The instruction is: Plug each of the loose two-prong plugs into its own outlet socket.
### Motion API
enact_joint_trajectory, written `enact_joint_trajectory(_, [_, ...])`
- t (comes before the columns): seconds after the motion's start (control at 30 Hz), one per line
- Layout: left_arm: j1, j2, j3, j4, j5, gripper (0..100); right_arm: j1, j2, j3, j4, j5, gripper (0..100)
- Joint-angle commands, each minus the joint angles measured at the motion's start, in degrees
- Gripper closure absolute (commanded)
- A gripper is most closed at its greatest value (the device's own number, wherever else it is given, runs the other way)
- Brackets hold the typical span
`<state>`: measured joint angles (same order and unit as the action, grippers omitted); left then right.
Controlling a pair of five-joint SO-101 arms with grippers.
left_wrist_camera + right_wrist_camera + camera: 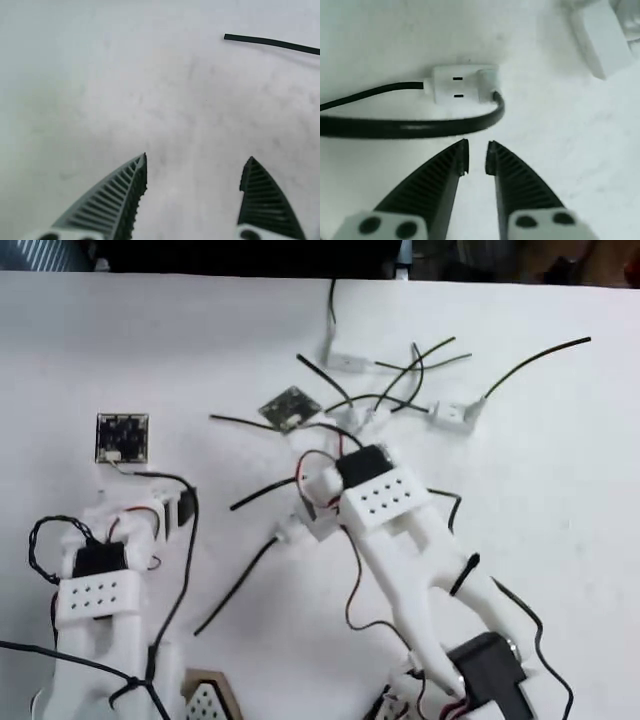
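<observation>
Two arms work a white worktop [560, 540] strewn with white connectors and black leads. The left gripper [195, 162] hangs released, jaws wide apart, over a bare patch of worktop, with a single black lead [272, 43] lying beyond it. The right gripper [476, 145], near the middle of the worktop, is all but clenched on nothing, a sliver of gap between its ribbed fingers [440, 175]. Just ahead of it lies a white socket [451, 89], two slots facing up, with a thick black cable [395, 127] curving between socket and gripper. A white block [602, 42] lies nearby. Farther back lie one connector [345, 362] and a second connector [452, 416], well apart, each trailing a lead. A dark board [122, 437] sits ahead of the left arm.
</observation>
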<state>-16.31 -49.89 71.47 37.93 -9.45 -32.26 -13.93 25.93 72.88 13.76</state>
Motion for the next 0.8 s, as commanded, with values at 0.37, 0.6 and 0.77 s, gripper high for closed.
enact_joint_trajectory(0.37, [-0.8,-2.2,-0.9,-0.1,0.2,71,6.5,-13.4,-0.2,10.6,-0.3,98.1])
enact_joint_trajectory(0.6, [0.0,-23.3,1.1,12.9,0.4,71,10.6,-21.0,3.9,15.2,-0.5,98.1])
enact_joint_trajectory(0.77, [1.8,-43.8,12.1,14.1,0.1,70,16.7,-29.1,14.1,9.1,-0.5,98.1])
